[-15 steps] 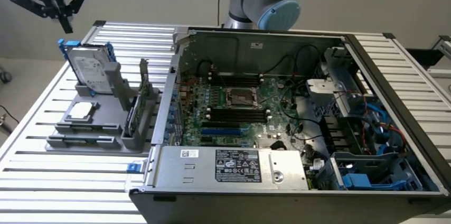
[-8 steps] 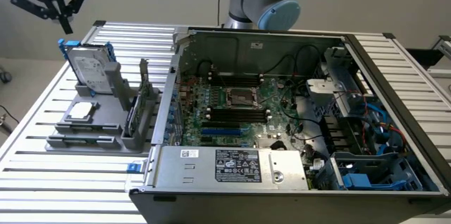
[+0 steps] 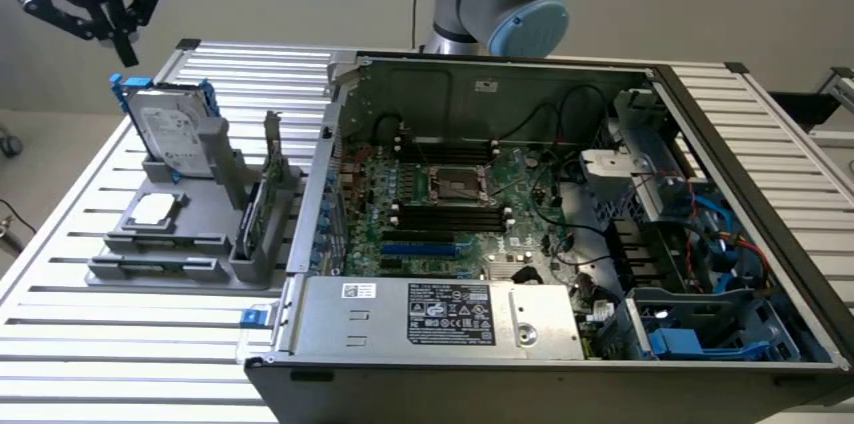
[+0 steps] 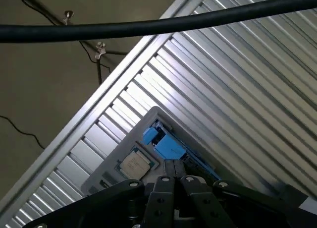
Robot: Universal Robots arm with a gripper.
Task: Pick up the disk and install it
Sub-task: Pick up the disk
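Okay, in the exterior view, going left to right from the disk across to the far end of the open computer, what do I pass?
disk → upright card → processor socket → blue drive bay

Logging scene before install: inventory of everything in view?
slatted aluminium table: 1, silver, under everything
open black computer case: 1, black, lying on table
green motherboard: 1, green, inside case
silver labelled power-supply box: 1, silver, inside case
grey plastic holder: 1, grey, on table beside case
silver-grey hard disk in blue plastic carrier: 1, silver and blue, upright in holder
small square silver chip: 1, silver, flat on holder
robot arm: 1, grey and blue, behind case
claw: 1, black, shut, above disk
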